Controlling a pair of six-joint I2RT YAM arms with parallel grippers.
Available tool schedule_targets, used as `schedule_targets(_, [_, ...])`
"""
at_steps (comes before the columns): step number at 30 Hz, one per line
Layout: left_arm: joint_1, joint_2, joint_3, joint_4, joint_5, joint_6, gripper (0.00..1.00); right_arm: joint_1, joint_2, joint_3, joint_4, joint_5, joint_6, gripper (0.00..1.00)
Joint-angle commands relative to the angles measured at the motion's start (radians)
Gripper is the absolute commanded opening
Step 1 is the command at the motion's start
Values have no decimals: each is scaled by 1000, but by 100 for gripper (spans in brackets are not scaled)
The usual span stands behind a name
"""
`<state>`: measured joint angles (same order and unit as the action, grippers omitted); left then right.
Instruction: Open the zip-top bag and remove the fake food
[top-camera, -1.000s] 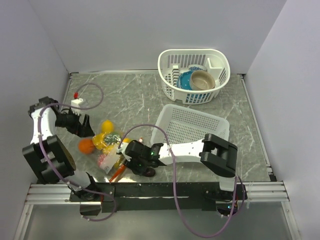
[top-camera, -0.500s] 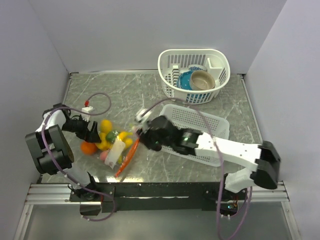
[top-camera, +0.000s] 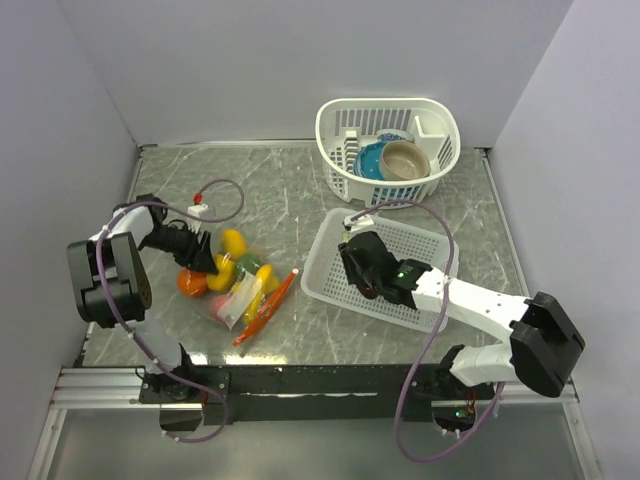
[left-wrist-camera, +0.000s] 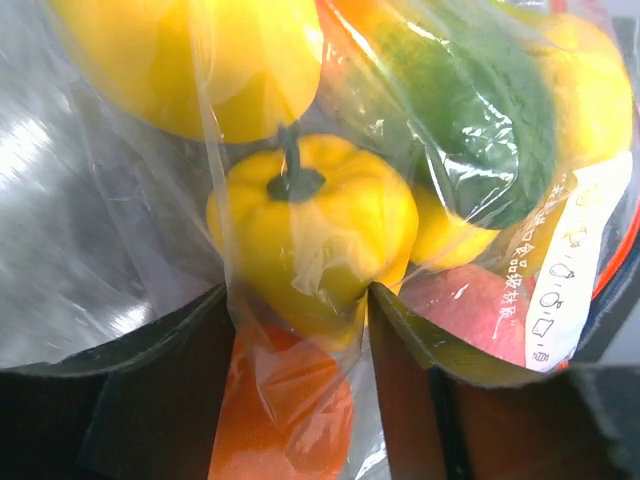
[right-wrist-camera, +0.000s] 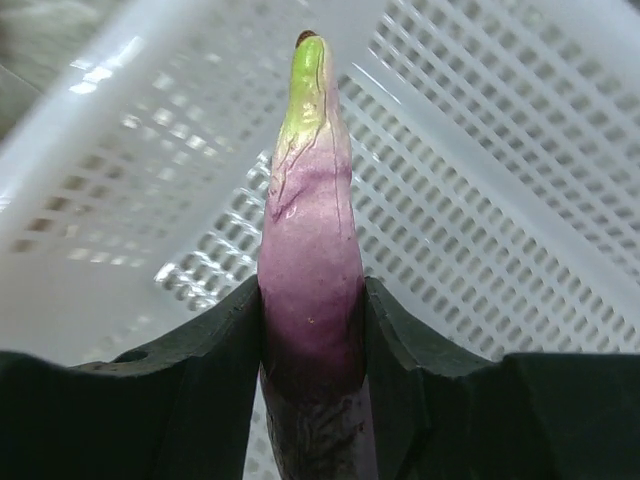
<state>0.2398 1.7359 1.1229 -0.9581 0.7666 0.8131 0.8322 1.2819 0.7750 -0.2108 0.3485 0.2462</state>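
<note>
A grey-green bench (top-camera: 290, 190) with pale marble veining fills the middle of the top view. Plain, matte off-white walls close it in on three sides: a back wall (top-camera: 300, 60), a left wall (top-camera: 50, 120) and a right wall (top-camera: 580, 120). A silver aluminium rail (top-camera: 90, 388) runs along the near edge, with a smooth grey surface (top-camera: 290, 450) below it. The light is even and soft, without hard shadows.
</note>
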Motion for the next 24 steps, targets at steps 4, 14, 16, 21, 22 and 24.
schedule_targets(4, [-45, 5, 165, -48, 39, -17, 71, -4, 23, 9, 28, 90, 110, 78])
schedule_targets(14, [-56, 42, 235, -139, 4, 24, 21, 66, -74, 55, 51, 135, 114, 80])
schedule_targets(16, [-47, 47, 224, -142, -27, 24, 30, 113, -84, 81, 63, 130, 96, 80])
schedule_targets(21, [16, 36, 216, -152, -61, 37, 76, 283, -36, 119, 77, 176, 31, 81])
schedule_targets(22, [19, 36, 216, -162, -62, 44, 99, 297, -24, 121, 85, 170, 31, 81])
schedule_targets(24, [19, 34, 203, -174, -75, 61, 99, 320, 10, 122, 94, 147, 41, 82])
